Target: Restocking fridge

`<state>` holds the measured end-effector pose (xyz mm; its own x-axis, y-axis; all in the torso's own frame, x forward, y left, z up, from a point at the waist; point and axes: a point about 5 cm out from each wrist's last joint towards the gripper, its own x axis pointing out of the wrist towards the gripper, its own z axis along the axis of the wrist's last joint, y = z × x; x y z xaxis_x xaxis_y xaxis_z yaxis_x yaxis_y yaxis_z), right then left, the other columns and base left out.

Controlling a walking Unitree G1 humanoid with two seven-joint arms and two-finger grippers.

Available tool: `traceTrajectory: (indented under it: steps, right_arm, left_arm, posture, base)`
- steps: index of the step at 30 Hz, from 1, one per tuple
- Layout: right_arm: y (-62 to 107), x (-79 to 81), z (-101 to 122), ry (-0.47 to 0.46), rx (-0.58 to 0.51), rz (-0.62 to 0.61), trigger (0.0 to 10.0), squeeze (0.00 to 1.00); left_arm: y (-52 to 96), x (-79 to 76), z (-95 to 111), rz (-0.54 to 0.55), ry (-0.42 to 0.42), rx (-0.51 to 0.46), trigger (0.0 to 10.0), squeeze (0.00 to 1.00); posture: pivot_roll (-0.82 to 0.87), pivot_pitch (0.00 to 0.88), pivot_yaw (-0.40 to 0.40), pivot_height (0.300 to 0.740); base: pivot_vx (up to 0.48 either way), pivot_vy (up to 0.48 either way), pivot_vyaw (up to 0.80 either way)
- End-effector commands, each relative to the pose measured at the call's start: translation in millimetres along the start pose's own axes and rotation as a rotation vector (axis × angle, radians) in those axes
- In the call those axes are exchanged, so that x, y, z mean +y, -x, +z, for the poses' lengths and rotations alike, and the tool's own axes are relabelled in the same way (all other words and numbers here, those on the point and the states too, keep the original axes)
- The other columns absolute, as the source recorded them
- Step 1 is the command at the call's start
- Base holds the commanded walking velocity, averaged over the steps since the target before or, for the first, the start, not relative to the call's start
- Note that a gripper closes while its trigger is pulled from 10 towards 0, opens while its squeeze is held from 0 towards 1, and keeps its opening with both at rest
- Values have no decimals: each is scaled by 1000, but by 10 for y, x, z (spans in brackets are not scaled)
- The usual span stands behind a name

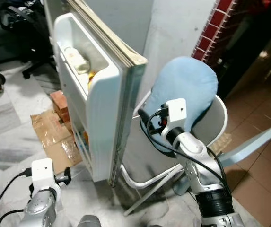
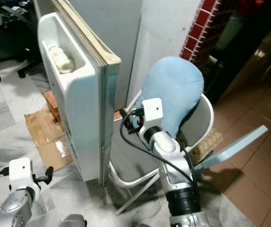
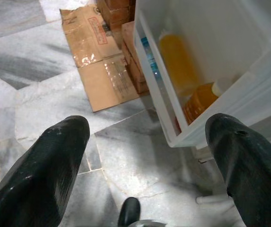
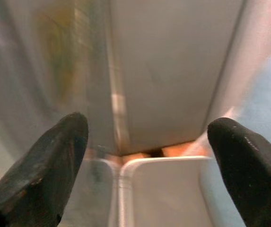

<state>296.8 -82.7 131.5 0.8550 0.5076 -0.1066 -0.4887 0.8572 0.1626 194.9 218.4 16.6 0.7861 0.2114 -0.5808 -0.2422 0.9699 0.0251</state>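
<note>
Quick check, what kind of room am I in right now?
Probably a home kitchen or utility corner: an open fridge door with bottles in its shelves, marble floor with flattened cardboard, and a blue-cushioned chair beside a brick-trimmed wall.

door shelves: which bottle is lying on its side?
The pale cream bottle in the top door shelf. It lies flat; the orange bottles in the bottom door shelf stand more upright, leaning.

Grey marble floor point(image 1: 12, 142) — red-tiled wall point(image 1: 211, 28)

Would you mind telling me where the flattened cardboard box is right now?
The flattened cardboard box lies on the grey floor to the robot's left, beside the open fridge door and against the brick stack.
</note>
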Motion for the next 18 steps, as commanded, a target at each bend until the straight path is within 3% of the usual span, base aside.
traceTrajectory:
  steps: [1,2,3,5,8,12,13,18]
  right_arm:
    - [-7,164,226,-27,-74,120,10000,0]
    - [45,303,350,-70,-104,253,10000,0]
    - [45,303,350,-70,-104,253,10000,0]
    - [178,448,490,-78,-125,438,10000,0]
    - [291,486,578,-138,-133,536,10000,0]
    - [249,342,536,-75,-116,412,10000,0]
    - [135,203,423,12,-78,277,10000,0]
    - [36,-34,228,79,-5,201,10000,0]
  left_arm:
    - [-9,-2,-13,-2,-2,16,10000,0]
    - [-13,-2,-13,-3,-2,19,10000,0]
    - [-13,-2,-13,-3,-2,19,10000,0]
    - [-21,-3,-11,-7,-3,24,10000,0]
    - [-27,-4,-9,-10,-3,26,10000,0]
    - [-41,-5,-8,-12,1,28,10000,0]
    - [-51,-14,-4,-16,2,29,10000,0]
    - [-70,-40,7,-21,-10,30,10000,0]
  posture:
    - [122,0,-120,716]
    - [120,0,-119,716]
    - [120,0,-119,716]
    - [115,0,-117,716]
    - [110,0,-115,716]
    - [103,0,-112,716]
    - [99,0,-108,716]
    - [120,0,-117,716]
  base:
    - [0,0,0]
    - [0,0,0]
    - [0,0,0]
    - [0,0,0]
    - [0,0,0]
    - [0,0,0]
    - [0,0,0]
    - [0,0,0]
